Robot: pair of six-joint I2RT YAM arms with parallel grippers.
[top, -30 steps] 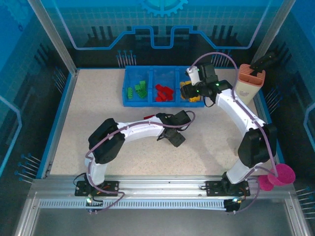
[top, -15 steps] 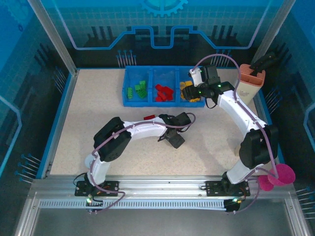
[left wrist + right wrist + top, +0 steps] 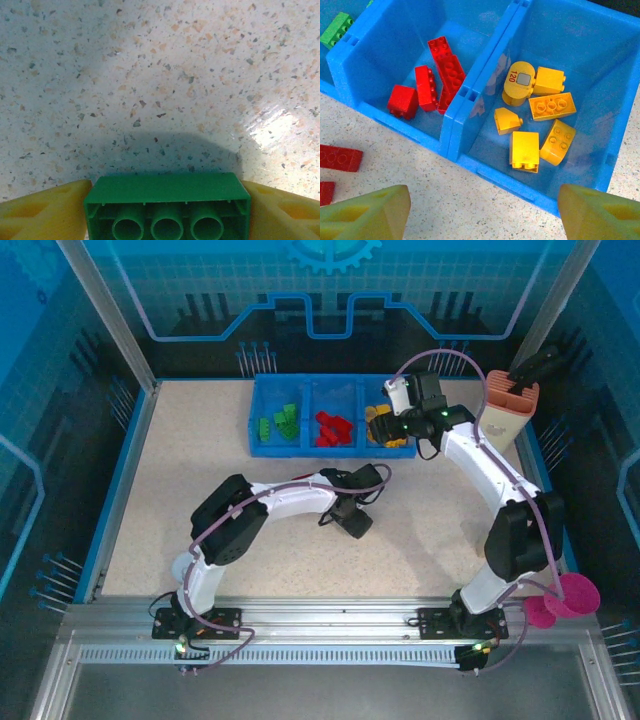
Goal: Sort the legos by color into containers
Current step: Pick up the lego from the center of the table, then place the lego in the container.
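table: speckled top, work surface. tray at far edge, bins split by color: green left, red middle, yellow right. right gripper spread wide, empty, over yellow bin's near wall. left gripper clamps green brick by its ends, above table, likely bound for left bin. red bricks loose before tray, unsorted.

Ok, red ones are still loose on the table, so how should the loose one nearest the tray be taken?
Pinch the red brick across its two long smooth sides, coming straight down. It lies flat, hollow side up, apart from the tray wall, so both sides are free. Mind the second red piece lying close beside it.
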